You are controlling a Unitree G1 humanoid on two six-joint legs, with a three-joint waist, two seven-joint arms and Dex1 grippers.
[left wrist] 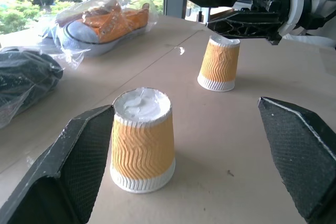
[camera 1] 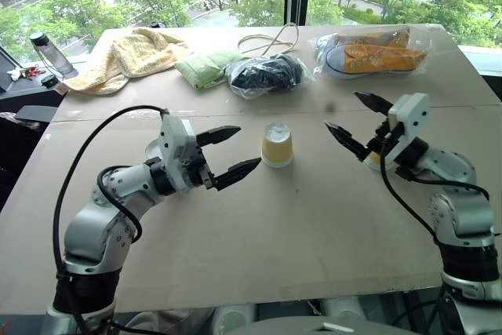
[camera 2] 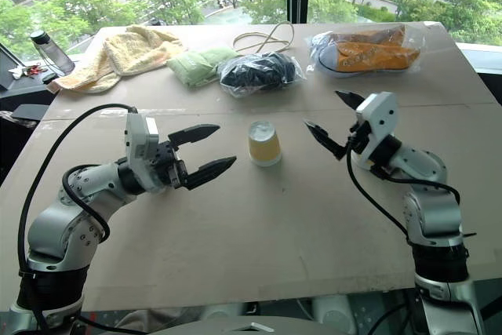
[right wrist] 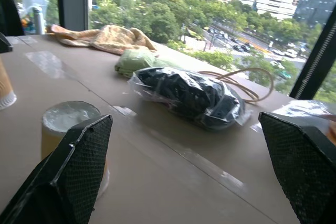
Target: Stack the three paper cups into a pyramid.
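Three paper cups with yellow-orange sides stand upside down and apart on the table (camera 1: 274, 233). One cup (camera 1: 277, 147) sits at the middle of the table, just right of my left gripper (camera 1: 249, 146), which is open with that cup (left wrist: 143, 140) close ahead of its fingers. Another cup (left wrist: 219, 64) stands further right, under my right gripper (camera 1: 342, 109), and is largely hidden by that hand in the eye views. My right gripper is open wide and holds nothing, and the cup (right wrist: 65, 119) shows beside one of its fingers.
Along the far edge lie a yellow towel (camera 1: 129, 52), a green cloth bundle (camera 1: 205, 66), a black item in a plastic bag (camera 1: 265, 74), a beige cord (camera 1: 271, 37) and bagged orange shoes (camera 1: 376, 51). A water bottle (camera 1: 51, 54) stands at the far left.
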